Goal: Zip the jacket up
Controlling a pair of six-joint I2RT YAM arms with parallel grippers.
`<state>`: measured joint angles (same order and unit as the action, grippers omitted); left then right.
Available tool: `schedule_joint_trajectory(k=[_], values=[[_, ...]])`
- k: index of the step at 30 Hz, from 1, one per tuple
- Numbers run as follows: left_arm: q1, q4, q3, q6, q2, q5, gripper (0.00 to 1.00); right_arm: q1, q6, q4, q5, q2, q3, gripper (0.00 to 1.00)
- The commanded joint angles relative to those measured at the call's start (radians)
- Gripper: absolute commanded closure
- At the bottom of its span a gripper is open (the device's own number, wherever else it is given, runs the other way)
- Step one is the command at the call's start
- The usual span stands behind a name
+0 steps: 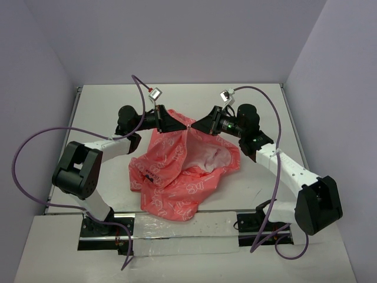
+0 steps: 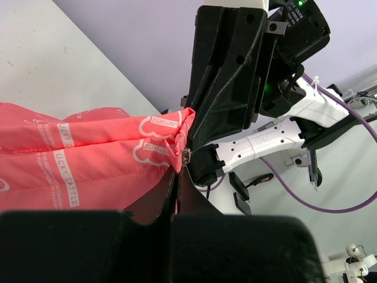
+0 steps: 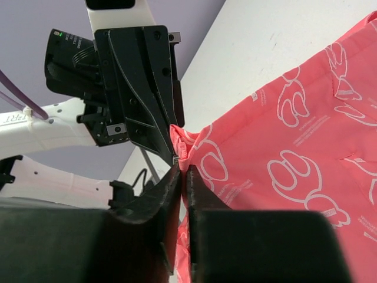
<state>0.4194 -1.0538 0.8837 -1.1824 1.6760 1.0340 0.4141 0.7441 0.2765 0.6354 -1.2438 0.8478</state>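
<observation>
Along the raised edge of the jacket (image 1: 177, 171), we found left gripper (image 2: 178, 175) and right gripper (image 3: 182, 171) clamped on it; zip indiscernible

This is looking like a robotics lab test cell. Plain lavender-grey walls (image 1: 177, 41) are closing in a white table (image 1: 265, 103) on 3 sides. The left arm (image 1: 79, 171) and the right arm (image 1: 294, 174), 2 black-and-white machines, are sitting bolted at the table's near edge. Purple cables (image 1: 15, 165) are looping off the table's sides, and small wrist cameras (image 1: 155, 92) are hanging over the table's far half.
</observation>
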Motion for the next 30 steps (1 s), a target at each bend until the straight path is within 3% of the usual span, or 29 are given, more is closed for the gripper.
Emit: schedule_joint_trajectory(k=[1,17,30], values=[[0.006,-0.045,0.035,0.016,-0.029,0.015,1.0,-0.005,0.009,0.053,0.024,0.0,0.039,0.98],[0.007,-0.026,-0.014,0.035,-0.074,0.032,1.0,-0.006,0.102,0.158,-0.152,0.002,0.037,1.0],[0.009,0.036,-0.013,0.076,-0.082,0.077,1.0,-0.023,0.11,0.176,-0.173,0.02,0.062,1.0]])
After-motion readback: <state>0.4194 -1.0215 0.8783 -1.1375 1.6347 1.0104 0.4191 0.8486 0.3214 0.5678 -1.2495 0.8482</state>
